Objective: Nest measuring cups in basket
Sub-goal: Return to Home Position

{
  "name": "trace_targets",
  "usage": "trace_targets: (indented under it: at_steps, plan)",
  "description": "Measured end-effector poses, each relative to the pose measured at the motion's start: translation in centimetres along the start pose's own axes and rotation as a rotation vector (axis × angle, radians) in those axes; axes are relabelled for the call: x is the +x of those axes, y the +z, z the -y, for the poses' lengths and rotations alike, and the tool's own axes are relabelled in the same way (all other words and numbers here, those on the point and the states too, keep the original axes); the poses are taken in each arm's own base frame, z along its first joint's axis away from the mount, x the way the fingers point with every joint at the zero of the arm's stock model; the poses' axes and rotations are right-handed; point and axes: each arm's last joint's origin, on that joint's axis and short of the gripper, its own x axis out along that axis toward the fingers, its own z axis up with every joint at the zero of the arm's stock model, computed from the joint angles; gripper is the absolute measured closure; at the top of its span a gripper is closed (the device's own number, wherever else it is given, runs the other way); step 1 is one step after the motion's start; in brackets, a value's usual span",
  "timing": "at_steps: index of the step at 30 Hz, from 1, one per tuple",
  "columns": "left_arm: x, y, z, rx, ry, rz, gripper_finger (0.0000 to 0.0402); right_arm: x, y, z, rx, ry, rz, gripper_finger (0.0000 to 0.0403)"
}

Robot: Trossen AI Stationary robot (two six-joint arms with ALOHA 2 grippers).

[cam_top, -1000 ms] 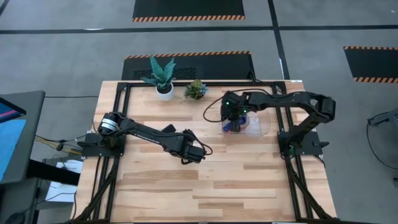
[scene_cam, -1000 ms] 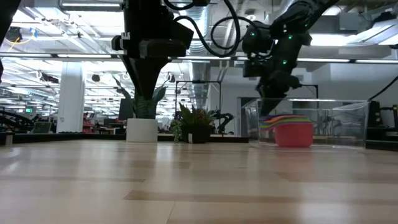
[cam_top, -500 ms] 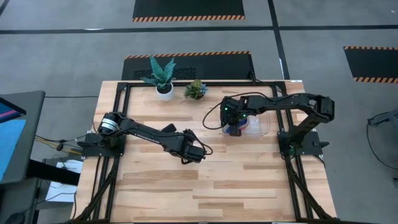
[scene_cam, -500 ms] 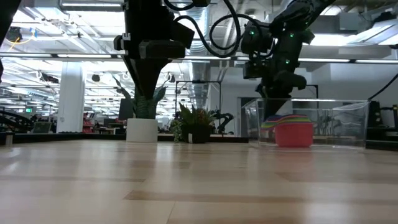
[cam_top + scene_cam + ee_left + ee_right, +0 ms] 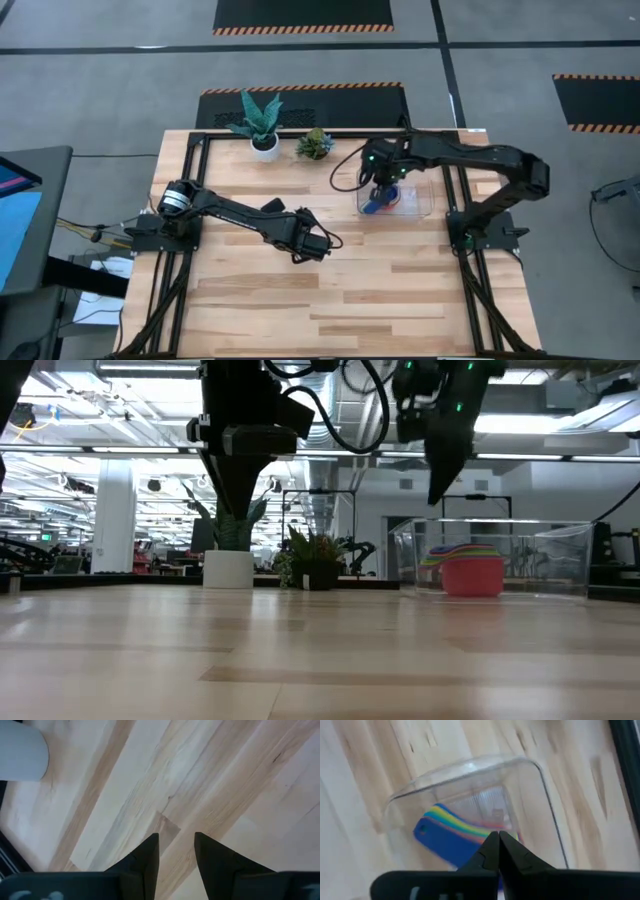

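From above: right gripper (image 5: 384, 186) lifted out of the basket (image 5: 418, 205) since a moment ago; one nested stack of measuring cups (image 5: 372, 207) just below it, inside. Reads as done, only retreat left.

At desk (image 5: 300, 650) level: tip high above that single stack; several coloured rims, number unclear.

Left wrist: left gripper (image 5: 176, 851) slightly parted, empty, over bare desk.

Right wrist: pressed together, holding nothing.

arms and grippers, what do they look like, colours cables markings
Both the left arm and right arm are matte black, jointed tubes. A black cable loops beside the right wrist, where small green lights glow. The left gripper and right gripper each have two dark, tapered fingers. No markings are legible.
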Motion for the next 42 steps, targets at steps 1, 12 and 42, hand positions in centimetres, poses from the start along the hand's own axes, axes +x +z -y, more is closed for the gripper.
trace_targets:
  at_steps: [1,12,42]
  plan:
    - [0.0,0.0,0.0,0.000,-0.002,0.002,0.0288,-0.8,-0.1,0.0,0.040,0.000,-0.009,0.0384]
    - [-0.1,-1.2,-0.6,0.341,-0.113,-0.250,0.0288,-5.9,-2.2,0.4,0.140,-0.006,0.024,0.0372]
    - [4.8,-11.5,-18.1,-0.267,-0.978,1.138,0.0288,-5.4,-16.7,-1.5,0.146,0.622,1.259,0.0375]
